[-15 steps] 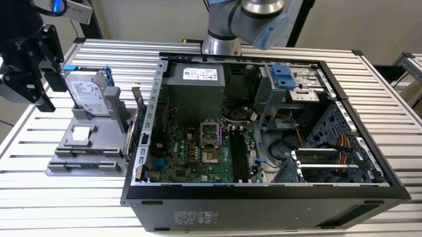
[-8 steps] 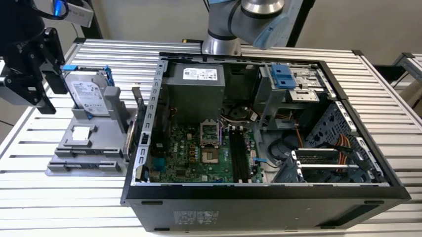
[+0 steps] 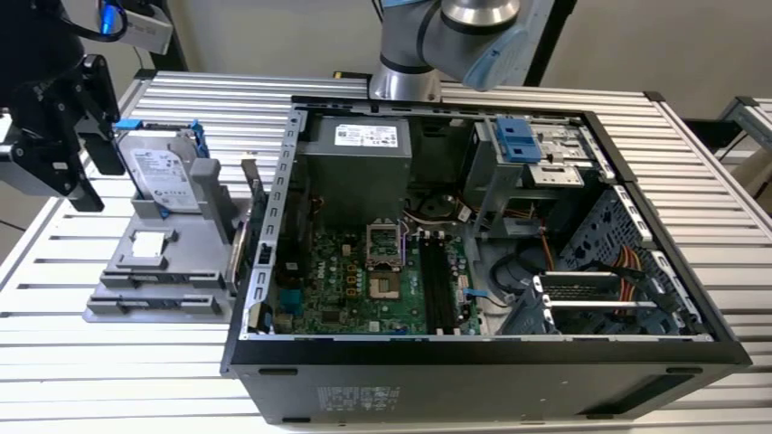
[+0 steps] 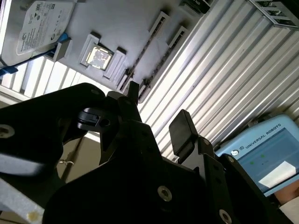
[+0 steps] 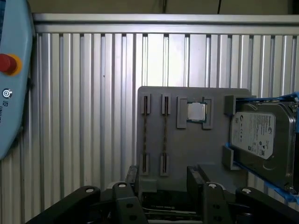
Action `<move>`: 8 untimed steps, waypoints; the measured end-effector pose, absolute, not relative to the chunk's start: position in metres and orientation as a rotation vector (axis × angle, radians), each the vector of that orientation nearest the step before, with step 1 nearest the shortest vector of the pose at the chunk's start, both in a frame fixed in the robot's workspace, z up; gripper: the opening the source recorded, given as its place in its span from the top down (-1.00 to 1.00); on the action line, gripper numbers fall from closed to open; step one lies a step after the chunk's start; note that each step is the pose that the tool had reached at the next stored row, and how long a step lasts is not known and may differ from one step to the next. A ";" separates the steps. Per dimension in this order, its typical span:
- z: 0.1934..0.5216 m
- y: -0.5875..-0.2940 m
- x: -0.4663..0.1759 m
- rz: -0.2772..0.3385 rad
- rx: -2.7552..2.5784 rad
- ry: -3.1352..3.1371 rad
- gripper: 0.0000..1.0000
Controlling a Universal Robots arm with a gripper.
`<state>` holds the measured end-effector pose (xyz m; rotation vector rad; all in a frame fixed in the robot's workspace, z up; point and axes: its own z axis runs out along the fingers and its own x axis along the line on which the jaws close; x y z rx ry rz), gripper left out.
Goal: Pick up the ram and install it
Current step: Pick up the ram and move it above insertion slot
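The ram (image 5: 164, 135) shows edge-on as a thin, dark, narrow strip standing in one of two parallel slots of a flat grey plastic holder (image 5: 187, 154), with small grey clips at each end of the slot. A second strip of the same look (image 5: 145, 135) stands in the neighbouring slot, just beside it; seen this thin, it cannot be told whether both are sticks. On the holder, past the slots, a small square silver processor chip (image 5: 196, 111) sits in a shallow frame. Beyond that a silver boxy hard drive with blue handles (image 5: 261, 140) stands on its edge at the holder's far end. The black two-fingered claw (image 5: 164, 179) hangs above the holder's slot end with its fingers (image 5: 196, 179) spread apart and nothing between them, and the gap between them lines up with the ram. The holder lies on a ribbed aluminium tabletop (image 5: 84, 116). In the exterior view a large open black computer case (image 3: 483, 371) lies just beside the holder on the exterior view's right, with a square green motherboard (image 3: 362, 280) flat inside it. In the first wrist view a pale blue control tablet with a red button (image 5: 9, 70) lies on the tabletop, well apart from the holder. The grey robot arm (image 3: 422, 45) rises from behind the case on the far side of the holder.
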<state>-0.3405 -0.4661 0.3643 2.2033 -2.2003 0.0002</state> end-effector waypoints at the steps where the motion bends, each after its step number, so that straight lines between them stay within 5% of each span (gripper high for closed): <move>1: 0.364 -0.466 -0.341 0.000 2.203 -2.200 -1.00; 8: 0.360 -0.466 -0.340 0.002 2.202 -2.199 -1.00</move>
